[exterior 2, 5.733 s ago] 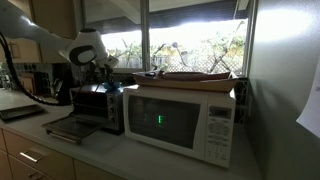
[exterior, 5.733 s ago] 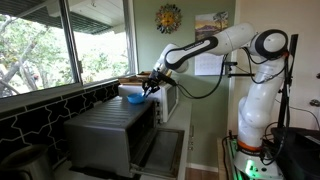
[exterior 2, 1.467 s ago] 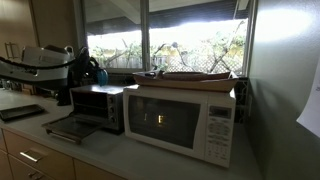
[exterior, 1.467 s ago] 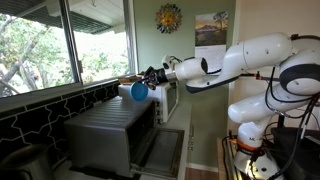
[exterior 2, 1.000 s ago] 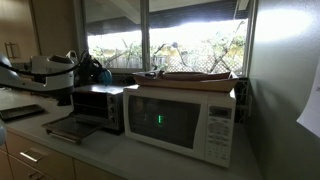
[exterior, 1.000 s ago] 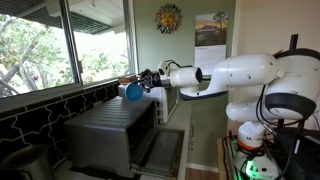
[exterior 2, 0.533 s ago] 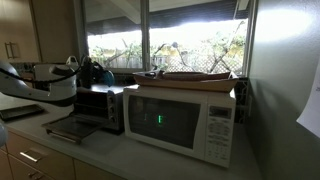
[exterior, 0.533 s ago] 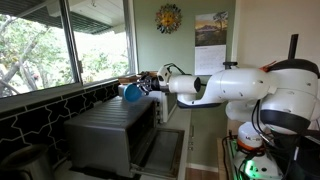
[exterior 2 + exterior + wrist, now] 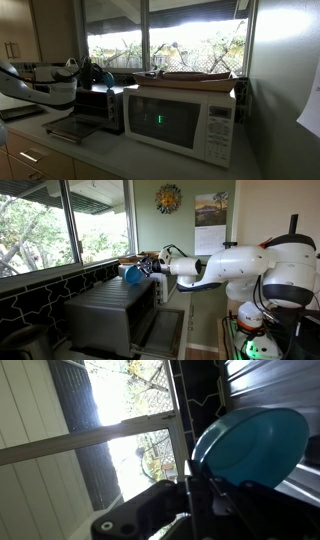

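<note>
Arm (image 9: 232, 264) raised, gripper (image 9: 146, 269) pinching blue bowl (image 9: 132, 273), rim grip visible wrist-view only

- A light countertop (image 9: 108, 152) ran along under the window and carried the kitchen appliances, as seen in an exterior view.
- A toaster oven (image 9: 100, 108) stood directly on it. Its door (image 9: 66, 128) was folded down flat, jutting out at 7 o'clock from the oven body, just above the counter surface.
- A white microwave (image 9: 185, 118) sat on the same counter at 3 o'clock from the toaster oven, just beside it, door closed and display dark.
- A flat dark tray (image 9: 18, 113) lay on the counter at 9 o'clock from the toaster oven, well apart from the microwave.
</note>
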`<action>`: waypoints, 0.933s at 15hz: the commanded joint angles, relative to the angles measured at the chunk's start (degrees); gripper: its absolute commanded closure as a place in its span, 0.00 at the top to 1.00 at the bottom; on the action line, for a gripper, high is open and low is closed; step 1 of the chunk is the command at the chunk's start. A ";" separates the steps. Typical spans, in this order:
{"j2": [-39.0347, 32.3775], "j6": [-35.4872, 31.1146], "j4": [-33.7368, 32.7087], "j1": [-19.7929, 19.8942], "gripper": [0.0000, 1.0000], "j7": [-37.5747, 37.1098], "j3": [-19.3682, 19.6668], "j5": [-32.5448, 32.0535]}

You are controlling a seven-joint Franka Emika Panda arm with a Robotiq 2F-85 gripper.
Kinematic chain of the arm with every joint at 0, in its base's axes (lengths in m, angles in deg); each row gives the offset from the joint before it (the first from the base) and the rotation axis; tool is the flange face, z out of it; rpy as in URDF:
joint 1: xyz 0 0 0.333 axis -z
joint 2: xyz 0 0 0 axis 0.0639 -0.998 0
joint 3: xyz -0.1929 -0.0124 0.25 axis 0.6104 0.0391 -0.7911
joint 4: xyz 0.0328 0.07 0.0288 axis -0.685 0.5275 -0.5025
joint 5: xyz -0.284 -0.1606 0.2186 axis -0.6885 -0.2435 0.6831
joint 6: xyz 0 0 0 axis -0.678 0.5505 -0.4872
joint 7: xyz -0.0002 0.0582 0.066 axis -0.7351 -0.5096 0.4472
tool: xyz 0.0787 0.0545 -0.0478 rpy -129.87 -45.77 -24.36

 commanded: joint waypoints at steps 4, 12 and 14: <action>-11.67 -2.27 1.20 -4.79 0.03 9.09 0.99 -2.26; -18.54 -2.08 1.72 -9.00 0.03 16.60 2.93 -3.18; -19.04 -2.15 1.76 -9.49 0.03 18.24 3.11 -2.45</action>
